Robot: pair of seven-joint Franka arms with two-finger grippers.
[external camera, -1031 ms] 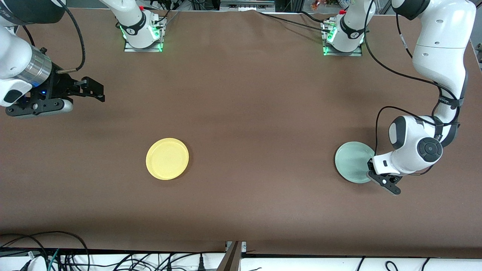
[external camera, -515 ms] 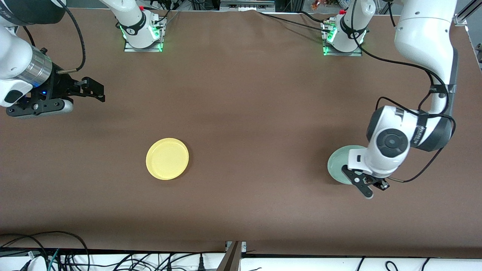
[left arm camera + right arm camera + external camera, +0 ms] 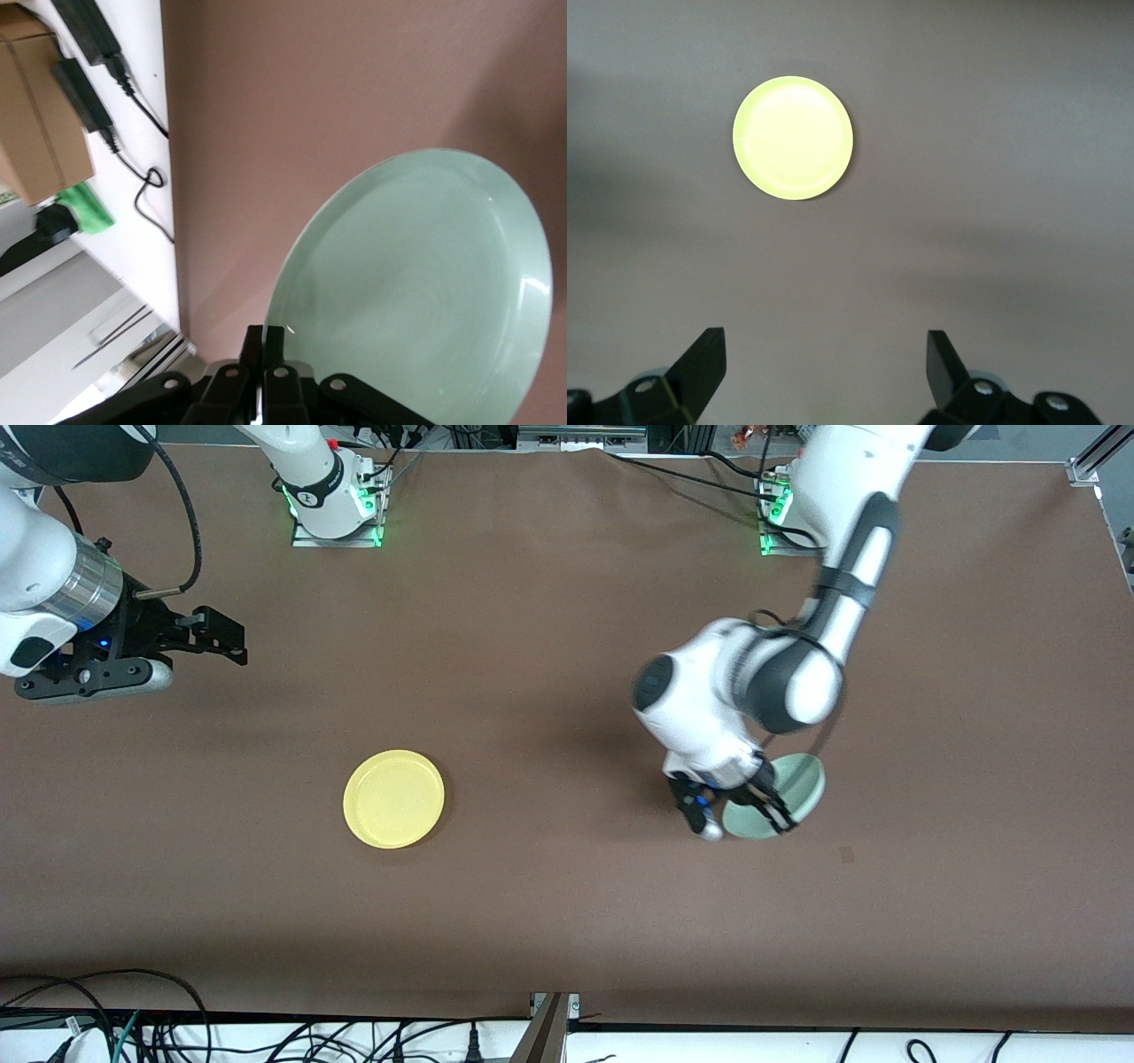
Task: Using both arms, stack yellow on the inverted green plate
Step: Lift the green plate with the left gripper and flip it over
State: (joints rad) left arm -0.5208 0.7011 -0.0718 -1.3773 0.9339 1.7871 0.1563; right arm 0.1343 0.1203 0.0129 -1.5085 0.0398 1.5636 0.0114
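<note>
While gripped only by its rim in the shut fingers of the left tool (image 3: 742, 813), the green plate (image 3: 787, 793) hangs tilted above the tabletop (image 3: 567, 921), toward the left arm's end. Could slip or swing out of that thin edge grip as the wrist turns, since so little of the rim sits between the fingers. Could also land right way up, not inverted, if let go before the turn is complete. Seen from the left wrist, a hollow face with a raised rim, pinched at the edge where the fingers (image 3: 263, 372) meet.

Nearest the front camera of the task's things, the yellow plate (image 3: 393, 798), flat on the tabletop toward the right arm's end, well apart from the green plate and touched by nothing.

Farther from the camera, waiting above the tabletop at its own end, the right tool (image 3: 217, 634), fingers spread wide and holding nothing; yellow plate well apart from it, plain in the right wrist view.
</note>
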